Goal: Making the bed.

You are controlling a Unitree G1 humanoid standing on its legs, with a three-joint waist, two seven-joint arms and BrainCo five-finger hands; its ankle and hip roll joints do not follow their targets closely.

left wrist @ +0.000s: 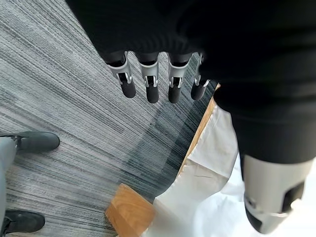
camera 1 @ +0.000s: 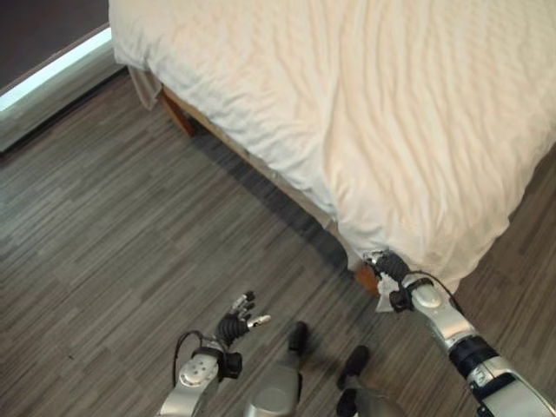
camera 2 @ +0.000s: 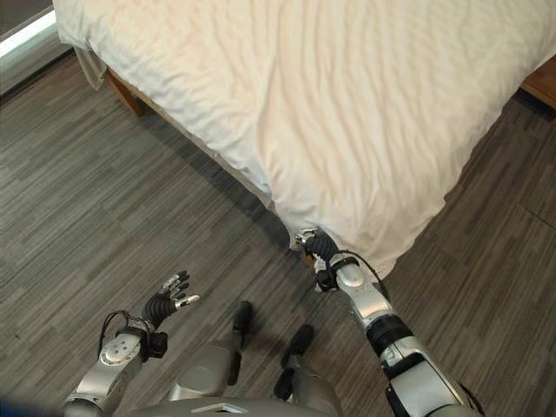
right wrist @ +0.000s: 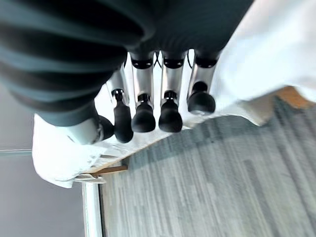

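A white bed cover point(camera 1: 365, 104) lies spread over the bed with soft wrinkles, and its near corner hangs down toward the floor. My right hand point(camera 1: 395, 271) is at that hanging corner, next to a wooden bed leg point(camera 1: 365, 278). In the right wrist view its fingers point(right wrist: 170, 116) are curled, with white cloth point(right wrist: 266, 54) against them, and a bit of cloth shows by the hand. My left hand point(camera 1: 234, 326) hovers over the floor at the lower left, apart from the bed, with fingers point(left wrist: 150, 86) relaxed and nothing in them.
Grey striped plank floor point(camera 1: 113, 243) surrounds the bed. A second wooden bed leg point(camera 1: 178, 113) stands at the far left corner. A pale wall base point(camera 1: 52, 69) runs along the upper left. A wooden piece of furniture point(camera 2: 543, 82) sits at the far right.
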